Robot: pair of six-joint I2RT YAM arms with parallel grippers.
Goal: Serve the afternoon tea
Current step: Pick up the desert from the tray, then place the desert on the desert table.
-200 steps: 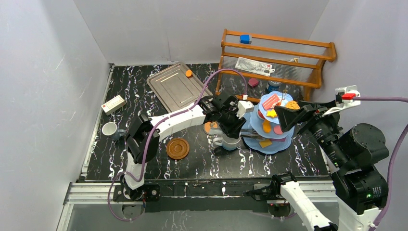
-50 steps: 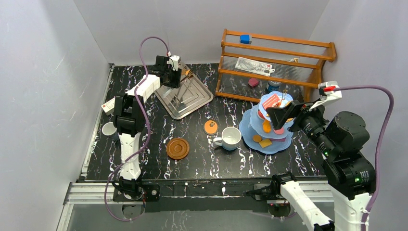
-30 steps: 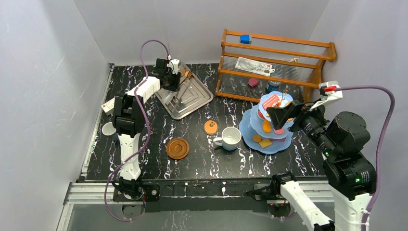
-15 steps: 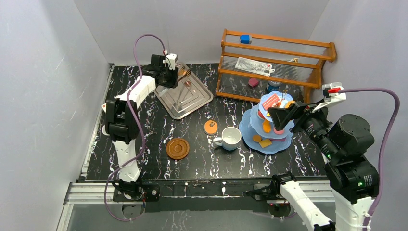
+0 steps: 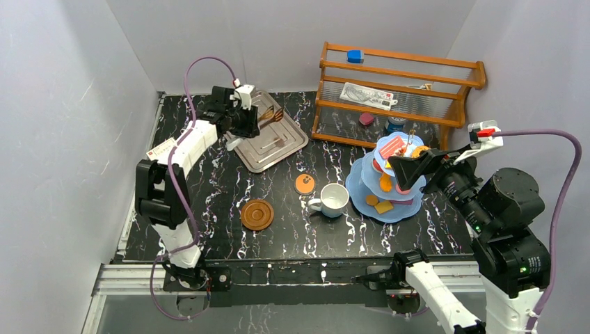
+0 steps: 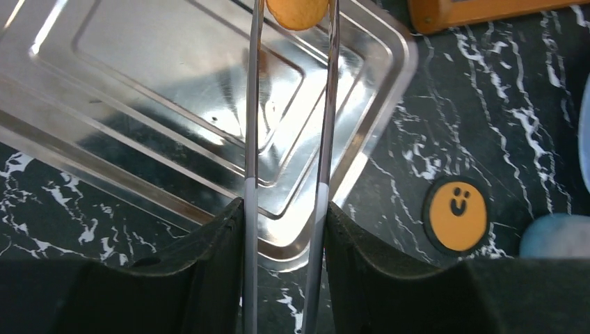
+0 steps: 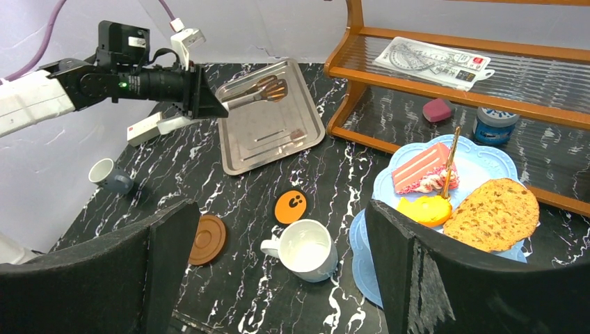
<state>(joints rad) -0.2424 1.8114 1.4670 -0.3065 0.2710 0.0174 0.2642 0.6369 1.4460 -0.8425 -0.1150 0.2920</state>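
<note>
Top view: the left gripper (image 5: 248,120) now has the tongs (image 5: 268,116) up off the tray (image 5: 278,146); a moment ago their tips were dipped down onto it. The orange pastry (image 5: 277,114) comes up with them and hangs over the tray's far half. I'd call the pick done, so what's left is the carry over to the stand (image 5: 389,209) at the tabletop's right side. The right gripper (image 5: 405,170) is spread wide just beside the stand, same as before, with nothing in it.

Left wrist: the fingers (image 6: 209,271) clamp the tongs' two arms, which are squeezed in and pinching the orange pastry at the tips. The tray's below it.

Right wrist: the tongs are level above the tray. The mug (image 7: 304,250) and saucer (image 7: 206,239) sit apart in front of the tray, so the mug isn't on it yet.
</note>
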